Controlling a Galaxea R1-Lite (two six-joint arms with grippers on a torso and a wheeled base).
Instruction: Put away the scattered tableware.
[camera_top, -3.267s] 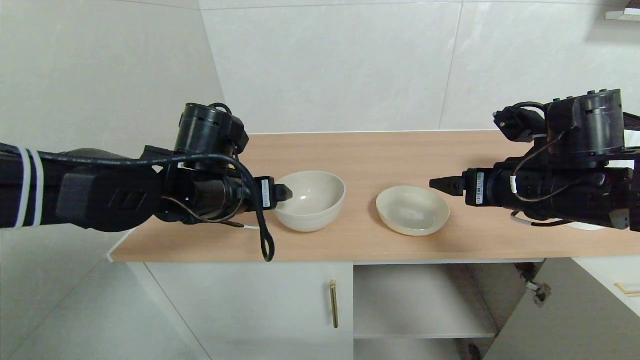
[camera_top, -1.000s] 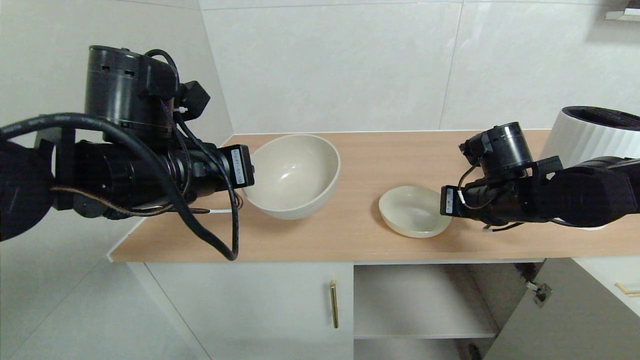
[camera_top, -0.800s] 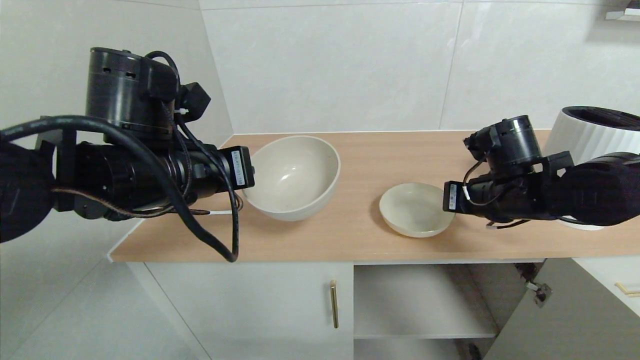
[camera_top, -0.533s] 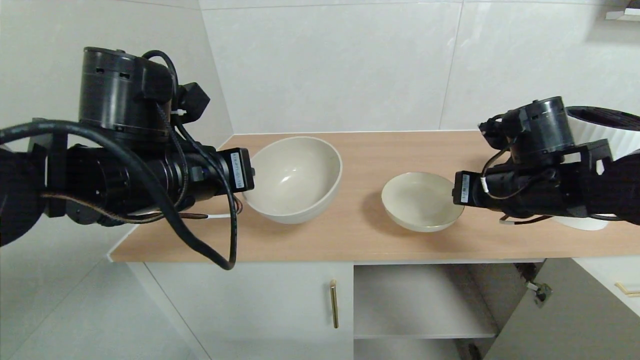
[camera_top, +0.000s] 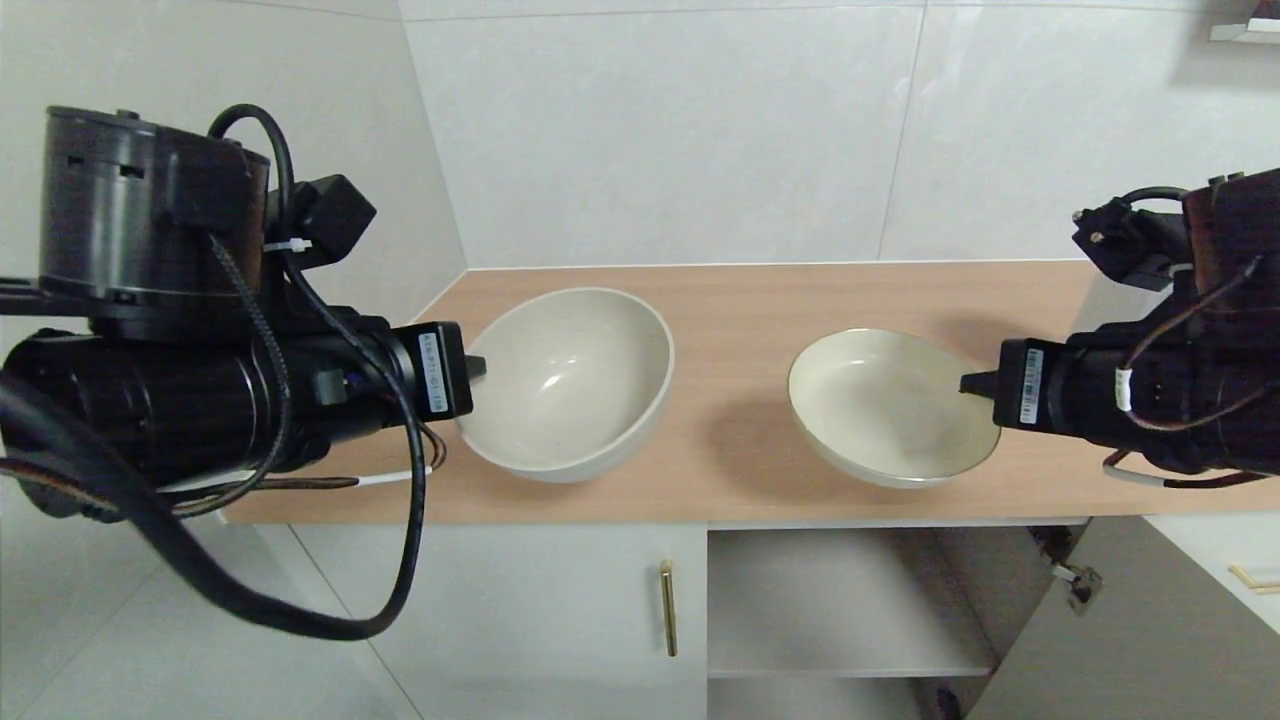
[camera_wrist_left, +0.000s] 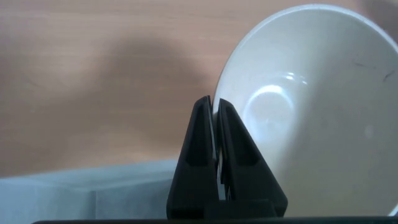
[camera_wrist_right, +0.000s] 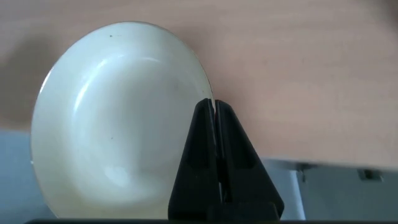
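While both bowls hang by their rims alone, I would not stand too close. From the head view, the left gripper is pinched shut on the left edge of the deep bowl, which tips its mouth toward the room. The right gripper is closed the same way on the rim of the shallow bowl. Both seem to float just above the counter, well apart from each other. The open cupboard waits below, and a careless swing down could knock a bowl against the counter's front edge. The right arm is cut off at the frame edge, and the cupboard's lower part is out of sight.

Seen from the left wrist, the left gripper has its fingers nearly together, with only the thin wall of the deep bowl between them. With so narrow a hold, the heavy bowl could pivot or slide free. Its underside is hidden, so I cannot tell how much clearance it has.

Seen from the right wrist, the right gripper bites the shallow bowl just as narrowly. A smooth glazed rim could slip from that hold. How deep the fingers reach is hard to make out.
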